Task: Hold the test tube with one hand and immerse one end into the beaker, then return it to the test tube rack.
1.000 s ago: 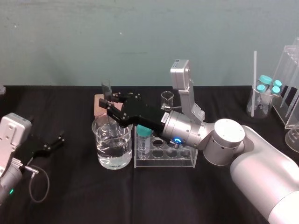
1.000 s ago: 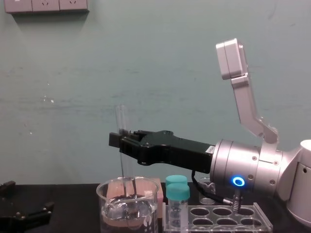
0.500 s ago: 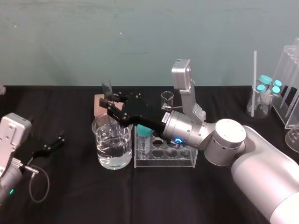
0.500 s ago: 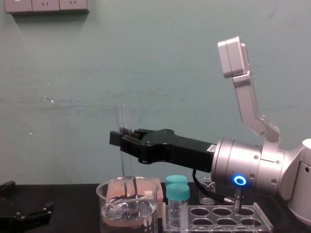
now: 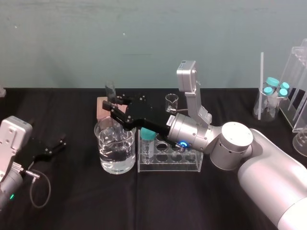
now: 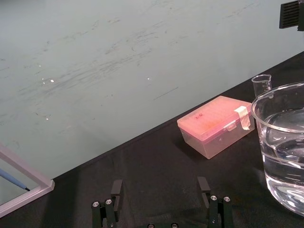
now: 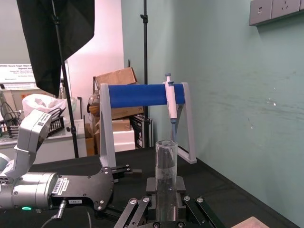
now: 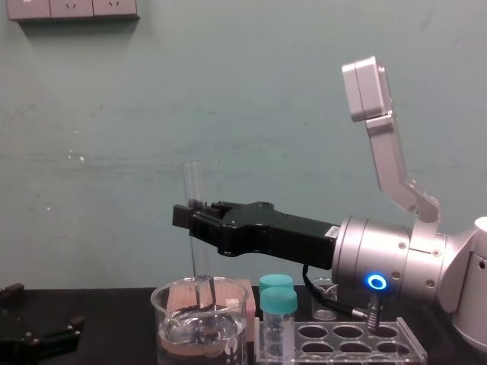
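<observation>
My right gripper [image 5: 114,106] is shut on the test tube [image 8: 199,258], a long clear glass tube held near its top. The tube stands almost upright, leaning slightly, over the beaker [image 5: 115,153]. Its lower end reaches down inside the beaker [image 8: 171,334], near the water surface. In the right wrist view the test tube [image 7: 166,175] rises between the black fingers [image 7: 151,186]. The clear test tube rack [image 5: 168,162] sits just right of the beaker, under the right arm. Low at the left, my left gripper [image 5: 55,146] rests open on the black table, and nothing lies between its fingers [image 6: 116,190].
A pink box [image 5: 101,106] lies behind the beaker and a tiny beaker [image 5: 171,101] stands behind the rack. Two teal-capped vials [image 8: 278,300] stand in the rack's left end. At the far right are a flask of teal-capped vials [image 5: 271,96] and a clear acrylic stand [image 5: 297,91].
The right gripper has barely moved with the test tube. The tube's lower end is still inside the beaker. The left arm has not moved.
</observation>
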